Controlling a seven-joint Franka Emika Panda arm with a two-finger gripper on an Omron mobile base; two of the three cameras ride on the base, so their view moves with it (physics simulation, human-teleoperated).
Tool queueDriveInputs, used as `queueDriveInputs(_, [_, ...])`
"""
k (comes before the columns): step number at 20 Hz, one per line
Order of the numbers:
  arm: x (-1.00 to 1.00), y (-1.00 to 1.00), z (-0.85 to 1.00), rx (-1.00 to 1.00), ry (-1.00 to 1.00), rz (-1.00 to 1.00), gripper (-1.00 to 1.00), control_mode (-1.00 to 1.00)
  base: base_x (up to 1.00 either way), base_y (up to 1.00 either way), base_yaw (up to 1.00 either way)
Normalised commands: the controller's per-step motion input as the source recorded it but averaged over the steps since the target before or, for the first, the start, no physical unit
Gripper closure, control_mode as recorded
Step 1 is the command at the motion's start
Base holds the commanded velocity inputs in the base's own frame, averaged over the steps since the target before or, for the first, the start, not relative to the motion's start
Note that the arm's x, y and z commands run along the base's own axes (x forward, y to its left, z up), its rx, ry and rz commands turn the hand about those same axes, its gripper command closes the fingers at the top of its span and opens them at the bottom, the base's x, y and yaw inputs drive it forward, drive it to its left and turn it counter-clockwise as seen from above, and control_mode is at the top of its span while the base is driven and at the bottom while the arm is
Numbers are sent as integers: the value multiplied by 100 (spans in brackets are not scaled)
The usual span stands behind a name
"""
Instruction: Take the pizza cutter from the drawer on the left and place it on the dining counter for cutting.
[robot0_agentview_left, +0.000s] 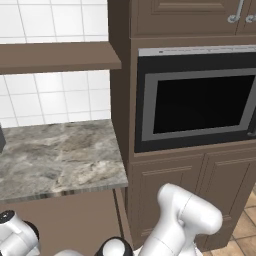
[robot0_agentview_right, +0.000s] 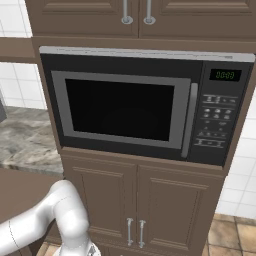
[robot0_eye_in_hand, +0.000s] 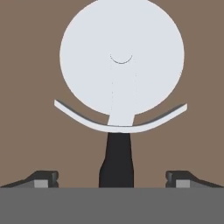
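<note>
- Pincer is seen in the hand view with its tips spread wide apart, one at each side of the black handle, neither touching it.
- The pizza cutter lies on a brown surface, handle end cut off below.
- The arm's elbow is bent low before the cabinet doors.
- The microwave sits beyond, beside the marble tabletop.

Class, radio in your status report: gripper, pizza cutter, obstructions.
Gripper open, jaws either side of the black handle. Pizza cutter lying flat on brown surface, not gripped. Nothing in the way.
</note>
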Motion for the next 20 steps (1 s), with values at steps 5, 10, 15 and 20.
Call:
queueDriveInputs(5, [0,0,0,0,0,0,100,-100,0,0,0])
queueDriveInputs(10, [0,0,0,0,0,0,100,-100,0,0,0])
queueDriveInputs(15, [0,0,0,0,0,0,100,-100,0,0,0])
queueDriveInputs(20, [0,0,3,0,-2,0,100,-100,0,0,0])
